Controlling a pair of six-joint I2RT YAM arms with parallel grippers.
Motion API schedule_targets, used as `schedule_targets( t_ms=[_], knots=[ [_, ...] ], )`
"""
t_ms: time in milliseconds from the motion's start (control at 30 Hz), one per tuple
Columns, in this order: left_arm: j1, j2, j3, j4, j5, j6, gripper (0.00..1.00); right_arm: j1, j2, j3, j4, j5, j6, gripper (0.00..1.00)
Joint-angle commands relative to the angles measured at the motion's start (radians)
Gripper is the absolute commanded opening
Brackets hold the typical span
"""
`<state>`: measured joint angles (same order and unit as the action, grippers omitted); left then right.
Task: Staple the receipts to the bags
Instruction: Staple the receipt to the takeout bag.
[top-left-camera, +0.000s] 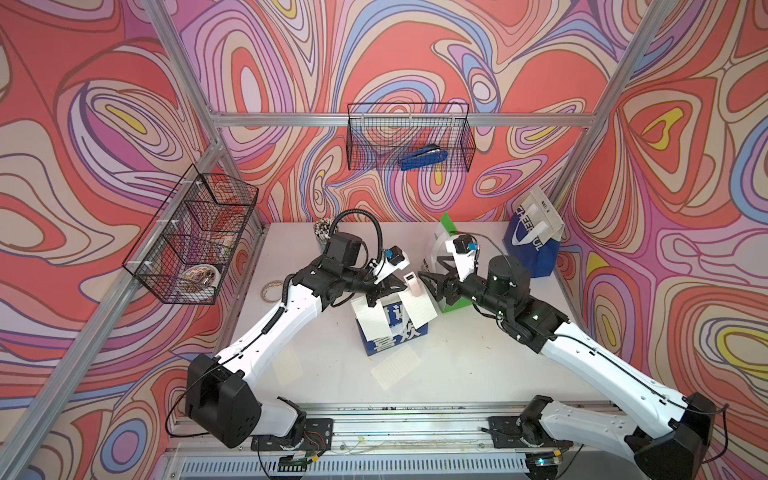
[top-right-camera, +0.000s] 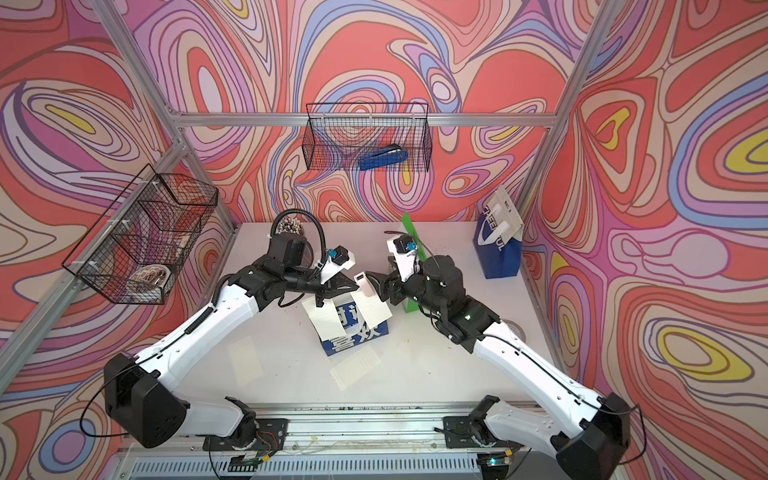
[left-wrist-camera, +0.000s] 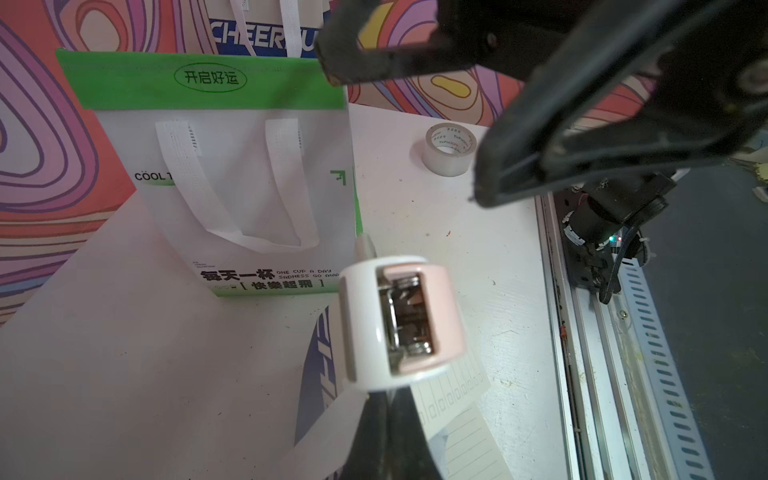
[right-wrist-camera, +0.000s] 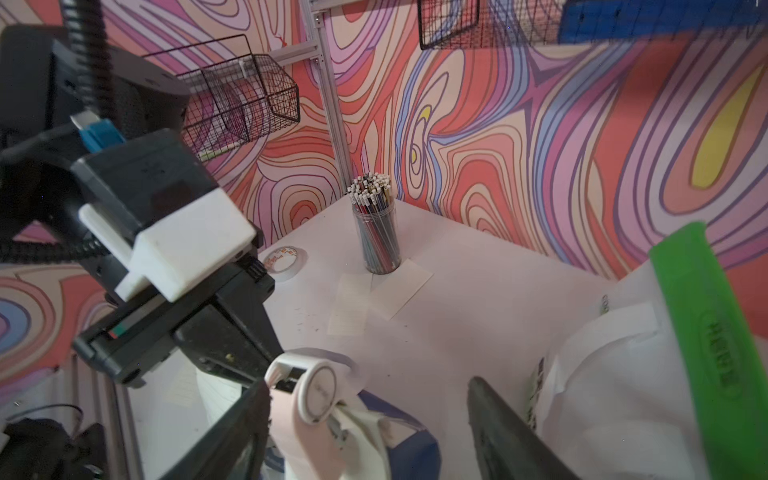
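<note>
Grips a pink-white stapler (top-left-camera: 411, 279) by its rear in the tightly closed left jaws, over the middle of the surface (top-left-camera: 478, 365), just above the blue-white bag (top-left-camera: 395, 338). Probably holds it there to bite the receipt (top-left-camera: 420, 311) draped on that bag's top edge; cannot tell whether the paper is in the mouth. Has the right jaws spread wide and empty around the stapler, likely to squeeze it. Shows two spare receipts (top-left-camera: 395, 368) flat near the front edge, the green-white bag (left-wrist-camera: 232, 187) behind and the CHEERFUL bag (top-left-camera: 528, 245) at the far right corner.
</note>
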<state>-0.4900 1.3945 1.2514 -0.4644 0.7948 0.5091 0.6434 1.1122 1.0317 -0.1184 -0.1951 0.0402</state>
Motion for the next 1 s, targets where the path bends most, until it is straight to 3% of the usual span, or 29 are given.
schedule_targets(
  t_ms=[0, 33, 133, 433, 633, 867, 967],
  knots=[
    [-0.001, -0.02, 0.042, -0.135, 0.069, 0.213, 0.0, 0.0, 0.001, 0.007, -0.042, -0.221, -0.216, 0.83],
    [-0.002, -0.02, 0.052, -0.17, 0.076, 0.264, 0.0, -0.001, -0.005, -0.013, -0.028, -0.265, -0.275, 0.98],
    [-0.002, -0.019, 0.075, -0.259, 0.083, 0.378, 0.0, -0.002, -0.009, -0.045, -0.051, -0.344, -0.439, 0.99],
    [-0.002, -0.029, 0.089, -0.348, 0.095, 0.526, 0.0, -0.021, 0.131, 0.075, -0.278, -0.504, -0.536, 0.95],
    [-0.002, -0.025, 0.093, -0.343, 0.098, 0.525, 0.0, -0.021, 0.19, 0.084, -0.303, -0.559, -0.516, 0.85],
    [-0.001, -0.022, 0.089, -0.35, 0.101, 0.531, 0.0, -0.021, 0.214, 0.092, -0.323, -0.543, -0.546, 0.55],
    [-0.001, -0.022, 0.088, -0.35, 0.101, 0.533, 0.0, -0.021, 0.222, 0.1, -0.335, -0.553, -0.556, 0.5]
  ],
)
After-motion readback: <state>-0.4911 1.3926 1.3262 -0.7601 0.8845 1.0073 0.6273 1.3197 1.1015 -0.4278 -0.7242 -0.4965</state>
